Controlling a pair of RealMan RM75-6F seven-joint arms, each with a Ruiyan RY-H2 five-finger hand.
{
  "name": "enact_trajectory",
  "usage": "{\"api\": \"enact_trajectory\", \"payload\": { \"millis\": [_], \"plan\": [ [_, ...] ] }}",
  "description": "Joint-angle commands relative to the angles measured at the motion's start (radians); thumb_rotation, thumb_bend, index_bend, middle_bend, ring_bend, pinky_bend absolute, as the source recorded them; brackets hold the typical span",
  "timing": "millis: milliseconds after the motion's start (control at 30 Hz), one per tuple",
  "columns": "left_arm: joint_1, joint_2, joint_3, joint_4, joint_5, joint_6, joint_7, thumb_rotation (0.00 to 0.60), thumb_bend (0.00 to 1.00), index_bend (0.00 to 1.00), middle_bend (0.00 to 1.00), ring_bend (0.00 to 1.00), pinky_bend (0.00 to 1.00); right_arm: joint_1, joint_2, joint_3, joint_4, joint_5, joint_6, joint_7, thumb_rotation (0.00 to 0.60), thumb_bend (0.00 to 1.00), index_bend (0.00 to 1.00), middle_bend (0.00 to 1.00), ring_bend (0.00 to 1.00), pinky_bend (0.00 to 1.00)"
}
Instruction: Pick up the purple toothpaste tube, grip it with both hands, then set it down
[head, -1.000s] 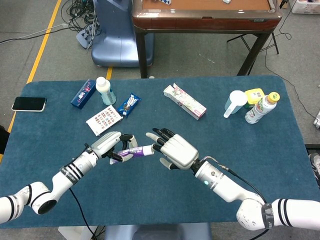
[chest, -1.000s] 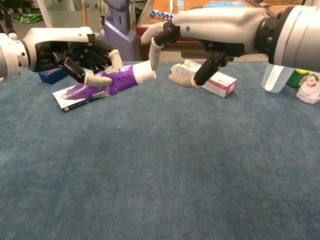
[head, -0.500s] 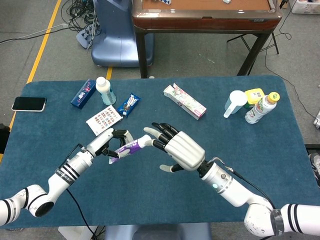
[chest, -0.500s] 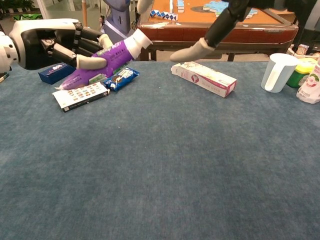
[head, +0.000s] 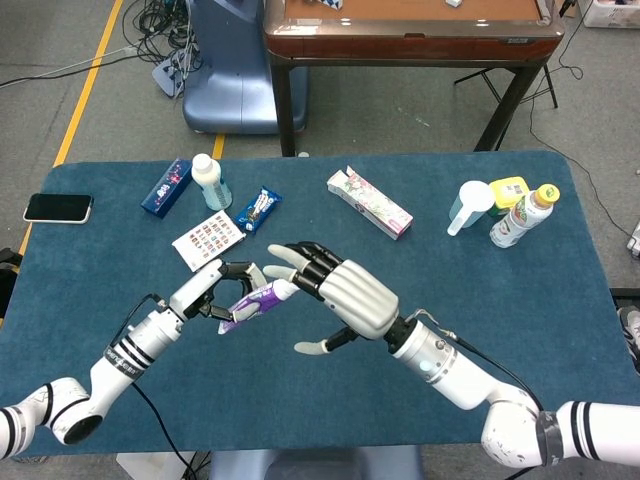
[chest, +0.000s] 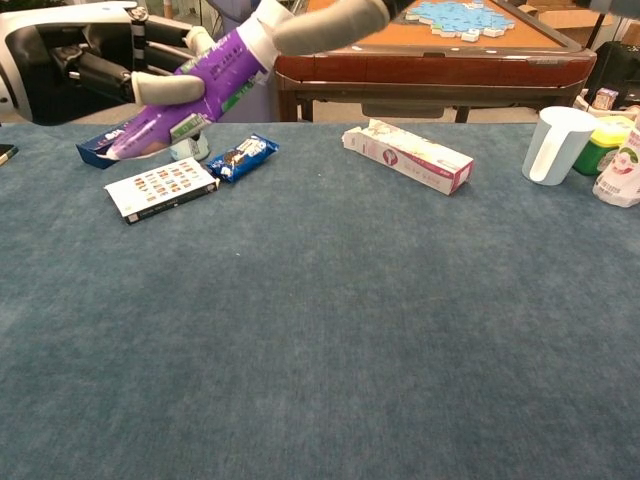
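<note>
The purple toothpaste tube (head: 258, 298) is up in the air over the middle-left of the blue table (head: 330, 390), tilted with its white cap end higher. My left hand (head: 205, 290) grips its lower half. My right hand (head: 350, 295) is spread wide beside the cap, one fingertip against it and nothing enclosed. In the chest view the tube (chest: 190, 90) slants up at top left in the left hand (chest: 80, 60). A finger of the right hand (chest: 330, 20) meets the cap at the frame's top edge.
Behind the left hand lie a card pack (head: 208, 239), a blue snack bar (head: 258, 209), a small bottle (head: 210, 181) and a blue box (head: 166, 187). A pink-white carton (head: 369, 203) lies mid-back. A white cup (head: 470, 206) and bottle (head: 522, 216) stand back right. A phone (head: 58, 208) lies far left.
Both hands have risen higher, the left with the tube, which now tilts cap-up. The right hand stayed at the cap end and spread its fingers wider.
</note>
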Motion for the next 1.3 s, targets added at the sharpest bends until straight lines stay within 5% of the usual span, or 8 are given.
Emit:
{"api": "enact_trajectory", "payload": {
  "millis": [33,1300],
  "plan": [
    [-0.001,-0.010,0.000,-0.002,0.008,0.011,-0.016,0.600,0.44,0.62,0.82,0.60,0.44,0.024,-0.004,0.024,0.007,0.003,-0.019,0.064,0.499,0.00,0.00,0.00,0.00,0.00],
    [-0.030,-0.060,-0.034,-0.035,-0.033,0.033,-0.068,0.600,0.44,0.63,0.82,0.60,0.44,0.117,-0.133,0.062,0.133,0.080,-0.058,0.160,0.490,0.00,0.00,0.00,0.00,0.00]
  ]
}}
